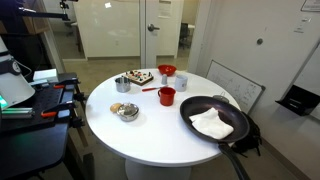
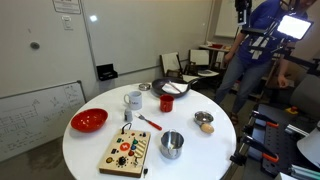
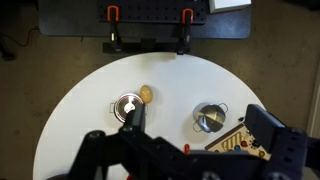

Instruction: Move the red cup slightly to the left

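The red cup (image 1: 166, 96) (image 2: 167, 103) stands upright near the middle of the round white table (image 1: 150, 135), beside the black pan (image 1: 215, 120) (image 2: 170, 88). Only a sliver of it shows in the wrist view. My gripper (image 3: 197, 126) is open and empty. It hangs high above the table's edge and looks straight down, with its two fingers spread wide well clear of a steel pot (image 3: 209, 118). I can make out the gripper only in the second exterior view.
The table also holds a red bowl (image 1: 166, 71) (image 2: 88, 120), a thin red utensil (image 1: 148, 90) (image 2: 150, 123), a white mug (image 1: 182, 82) (image 2: 133, 100), a small lidded pot with an egg (image 3: 127, 104) (image 2: 204, 120) beside it and a wooden toy board (image 2: 127, 151) (image 3: 240, 140). A white cloth lies in the pan.
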Robot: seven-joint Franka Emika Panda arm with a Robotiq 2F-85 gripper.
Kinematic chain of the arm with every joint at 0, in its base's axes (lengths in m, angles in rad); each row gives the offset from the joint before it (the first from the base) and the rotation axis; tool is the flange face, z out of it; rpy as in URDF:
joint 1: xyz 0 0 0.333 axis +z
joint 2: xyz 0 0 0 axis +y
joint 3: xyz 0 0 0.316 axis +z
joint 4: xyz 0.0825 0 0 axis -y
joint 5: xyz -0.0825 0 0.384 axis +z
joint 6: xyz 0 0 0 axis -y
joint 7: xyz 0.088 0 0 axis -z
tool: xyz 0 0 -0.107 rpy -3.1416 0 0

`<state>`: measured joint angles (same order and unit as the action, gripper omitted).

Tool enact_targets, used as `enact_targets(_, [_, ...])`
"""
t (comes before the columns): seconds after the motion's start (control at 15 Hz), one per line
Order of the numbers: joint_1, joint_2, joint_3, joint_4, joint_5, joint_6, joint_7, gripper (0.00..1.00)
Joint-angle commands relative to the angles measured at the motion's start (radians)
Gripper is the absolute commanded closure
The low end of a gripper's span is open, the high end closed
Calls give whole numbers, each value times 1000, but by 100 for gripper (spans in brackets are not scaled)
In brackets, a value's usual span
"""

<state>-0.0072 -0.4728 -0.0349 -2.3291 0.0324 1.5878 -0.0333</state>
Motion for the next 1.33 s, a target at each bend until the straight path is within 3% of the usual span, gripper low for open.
enact_targets(0.0, [-5,-6,7,-4,-6,20,8,0])
enact_targets(0.6, [-1,112,43,11,-87,284,25,0])
enact_targets(1.07, [8,234,51,7,-58,613,37,0])
enact_targets(1.27, [7,314,42,32,-42,681,20,0])
